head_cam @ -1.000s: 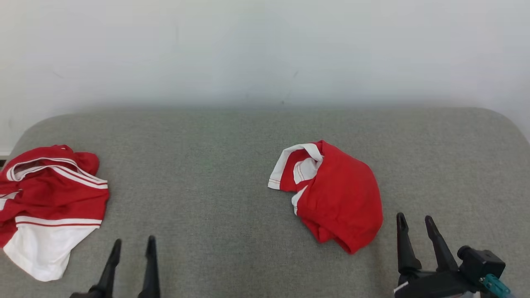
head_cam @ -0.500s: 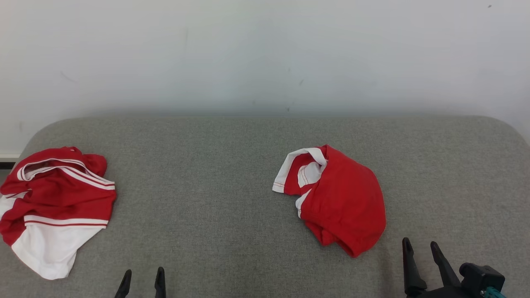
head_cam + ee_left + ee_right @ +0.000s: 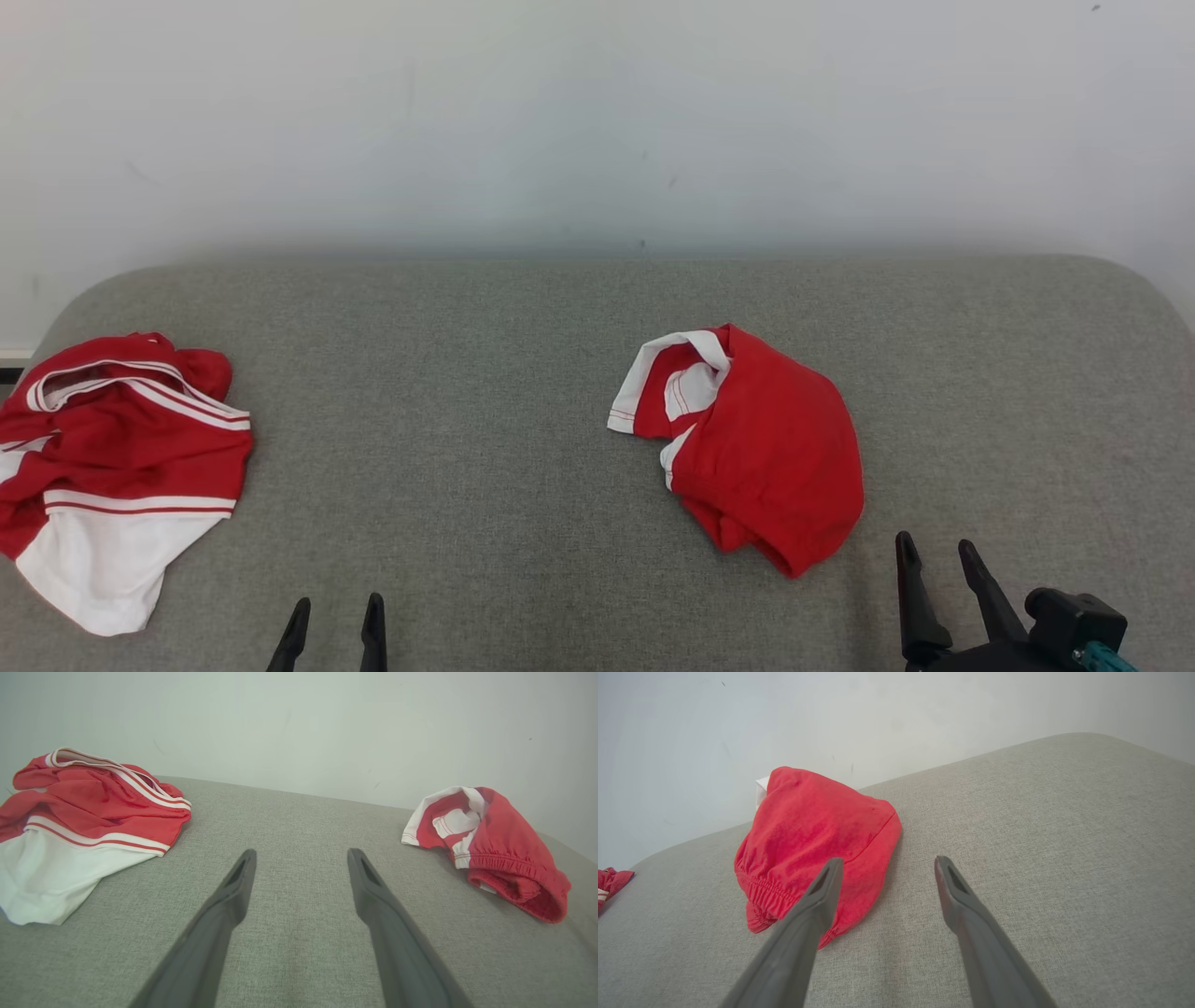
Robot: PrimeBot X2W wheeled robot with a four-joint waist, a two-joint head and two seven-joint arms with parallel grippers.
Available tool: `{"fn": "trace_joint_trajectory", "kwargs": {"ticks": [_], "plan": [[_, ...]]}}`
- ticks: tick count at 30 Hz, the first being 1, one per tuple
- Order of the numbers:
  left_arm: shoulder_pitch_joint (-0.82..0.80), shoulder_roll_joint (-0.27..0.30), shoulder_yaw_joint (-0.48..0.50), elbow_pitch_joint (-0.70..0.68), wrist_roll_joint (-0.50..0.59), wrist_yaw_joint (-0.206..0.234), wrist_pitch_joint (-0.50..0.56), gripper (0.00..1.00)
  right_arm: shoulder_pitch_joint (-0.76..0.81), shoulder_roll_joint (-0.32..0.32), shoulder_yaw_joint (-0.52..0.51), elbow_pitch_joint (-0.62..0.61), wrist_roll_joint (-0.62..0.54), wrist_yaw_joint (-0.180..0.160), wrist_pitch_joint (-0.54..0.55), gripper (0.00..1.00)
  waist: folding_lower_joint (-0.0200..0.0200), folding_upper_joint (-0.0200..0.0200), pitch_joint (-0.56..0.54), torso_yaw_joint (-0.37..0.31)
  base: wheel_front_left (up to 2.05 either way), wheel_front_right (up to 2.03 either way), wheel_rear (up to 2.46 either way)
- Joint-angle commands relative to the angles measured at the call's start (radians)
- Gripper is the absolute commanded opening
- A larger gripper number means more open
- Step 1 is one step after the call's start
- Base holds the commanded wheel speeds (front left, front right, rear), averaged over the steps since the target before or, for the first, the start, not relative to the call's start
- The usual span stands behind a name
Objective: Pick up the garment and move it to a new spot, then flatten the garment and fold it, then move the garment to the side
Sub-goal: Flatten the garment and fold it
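So the red garment [image 3: 766, 448] is sitting crumpled on the grey tabletop [image 3: 467, 373], a bit right of the middle, with its white-trimmed end turned to the left. The right hand [image 3: 932, 541] is down at the lower right, just beside the garment's near corner but not touching it. Its two fingers are spread wide with nothing between them. From the right wrist camera the garment [image 3: 812, 826] lies ahead and off to the left of that hand [image 3: 888, 859], and the left finger overlaps the elastic hem in that view.

The left hand [image 3: 338, 600] is at the bottom edge, well apart from the garment, also spread and empty. Its wrist camera shows bare fabric between its fingers [image 3: 301, 851], with the garment [image 3: 504, 849] far off to the right.

There's a second red-and-white garment [image 3: 121, 467] too, bunched up at the tabletop's left edge.
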Motion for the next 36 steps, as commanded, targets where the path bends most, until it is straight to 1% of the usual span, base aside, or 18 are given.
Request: {"fn": "trace_joint_trajectory", "kwargs": {"ticks": [1,11,16,21,24,25,28,36], "plan": [[-0.006,-0.001,-0.003,0.0,-0.004,-0.001,-0.003,1.0,-0.004,-0.001,0.001,0.003,0.007,-0.002,-0.006,1.0,-0.0001,0.0,0.0,-0.002,0.0,0.0,0.0],[-0.013,0.004,-0.009,0.008,-0.019,-0.001,-0.003,1.0,-0.007,-0.001,0.002,0.004,-0.008,-0.002,-0.002,1.0,-0.0001,0.0,0.001,-0.007,0.0,0.0,0.0],[-0.025,0.005,-0.039,0.018,-0.042,-0.001,-0.003,1.0,-0.012,-0.001,0.015,0.0,-0.004,-0.002,0.001,1.0,-0.0001,0.0,0.006,-0.041,0.0,0.0,0.0],[-0.059,0.018,-0.142,0.062,-0.093,-0.001,-0.003,1.0,-0.018,-0.001,0.021,-0.006,-0.006,-0.002,0.004,1.0,-0.0001,0.0,0.013,-0.108,0.0,0.0,0.0],[-0.099,0.017,-0.21,0.095,-0.118,-0.001,-0.003,1.0,-0.026,-0.001,0.023,-0.012,-0.011,-0.002,0.009,1.0,-0.0001,0.0,0.022,-0.165,0.0,0.0,0.0],[-0.099,0.017,-0.21,0.095,-0.118,-0.001,-0.003,1.0,-0.026,-0.001,0.023,-0.012,-0.011,-0.002,0.009,1.0,-0.0001,0.0,0.022,-0.165,0.0,0.0,0.0],[-0.149,0.017,-0.284,0.131,-0.152,-0.001,-0.003,1.0,-0.029,-0.001,0.013,-0.019,-0.018,-0.002,0.01,1.0,-0.0001,0.0,0.035,-0.218,0.0,0.0,0.0],[-0.267,0.018,-0.467,0.243,-0.332,-0.001,0.033,1.0,-0.038,-0.001,0.008,-0.038,-0.021,-0.002,0.016,1.0,-0.0001,0.0,0.073,-0.364,0.0,0.0,0.0]]}}
